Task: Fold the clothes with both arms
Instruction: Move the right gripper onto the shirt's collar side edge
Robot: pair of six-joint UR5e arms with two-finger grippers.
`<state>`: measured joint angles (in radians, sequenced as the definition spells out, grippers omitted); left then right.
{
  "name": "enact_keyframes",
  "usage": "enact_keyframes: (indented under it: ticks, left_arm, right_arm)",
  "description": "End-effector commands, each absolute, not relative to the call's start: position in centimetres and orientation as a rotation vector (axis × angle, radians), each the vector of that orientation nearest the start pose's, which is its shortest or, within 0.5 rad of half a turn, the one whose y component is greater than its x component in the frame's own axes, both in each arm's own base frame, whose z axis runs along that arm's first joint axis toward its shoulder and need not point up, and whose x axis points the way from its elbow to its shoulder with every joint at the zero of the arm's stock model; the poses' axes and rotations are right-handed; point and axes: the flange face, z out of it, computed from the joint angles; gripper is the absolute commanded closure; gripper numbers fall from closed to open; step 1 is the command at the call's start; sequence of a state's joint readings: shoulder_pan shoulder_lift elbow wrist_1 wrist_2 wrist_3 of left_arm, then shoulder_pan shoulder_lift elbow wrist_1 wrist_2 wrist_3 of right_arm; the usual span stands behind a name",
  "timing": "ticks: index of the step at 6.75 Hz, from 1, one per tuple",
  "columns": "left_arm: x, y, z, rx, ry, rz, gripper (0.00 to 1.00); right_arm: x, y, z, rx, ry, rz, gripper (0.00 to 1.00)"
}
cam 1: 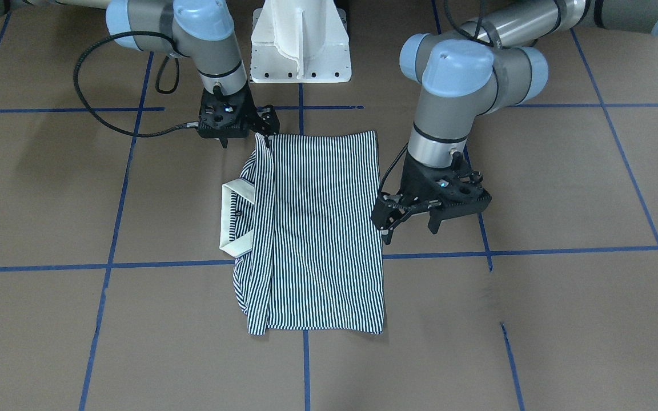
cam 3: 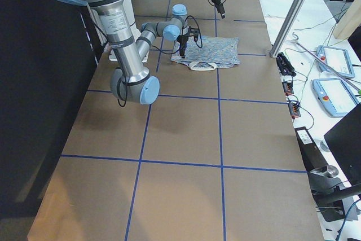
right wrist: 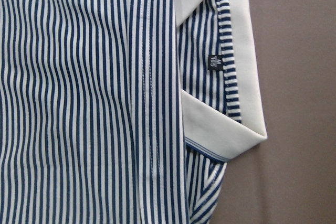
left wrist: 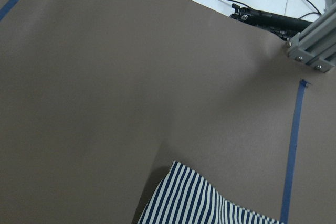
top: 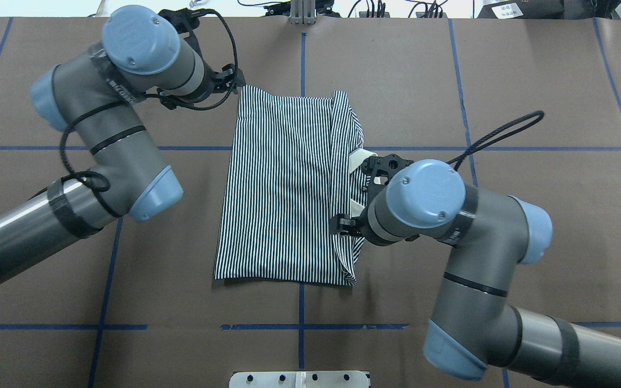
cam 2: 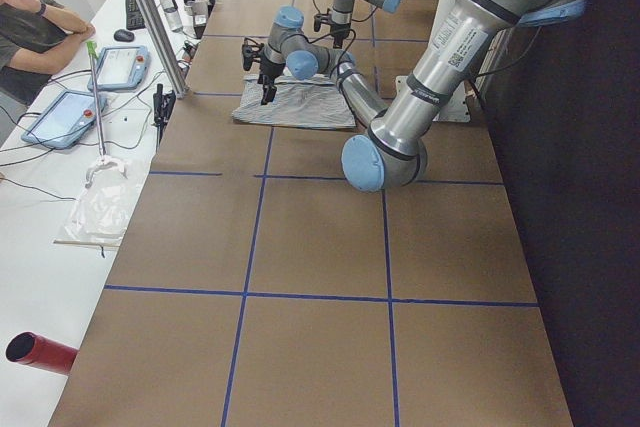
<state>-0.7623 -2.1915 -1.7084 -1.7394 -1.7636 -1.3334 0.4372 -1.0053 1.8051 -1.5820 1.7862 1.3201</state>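
Left fingers point(cam 1: 435, 221) spread, pointing down

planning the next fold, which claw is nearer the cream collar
Right. The right claw hovers by the cream collar, and its wrist view looks straight down on it. The left claw is off the opposite edge, with the whole striped shirt between them.

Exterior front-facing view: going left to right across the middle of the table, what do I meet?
Collar → shirt → left claw.
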Motion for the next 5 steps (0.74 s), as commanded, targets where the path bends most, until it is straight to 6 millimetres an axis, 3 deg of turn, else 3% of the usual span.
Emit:
enact_keyframes:
  ticks: [1,3,5]
  left_arm:
    - [38.5,-51.6,21.7,0.265,0.933,-0.358,0.0]
    - [38.5,-51.5,21.8,0.258,0.932,-0.358,0.0]
    - [38.5,-51.5,21.9,0.255,0.933,-0.364,0.0]
  right_arm:
    - [-56.9,-38.6,21.8,0.073,-0.688,-0.021,0.0]
    - [-58.6,-37.6,22.3,0.046,-0.64,-0.07,0.0]
    - [-59.9,-36.4,24.5,0.04,-0.6,-0.151,0.0]
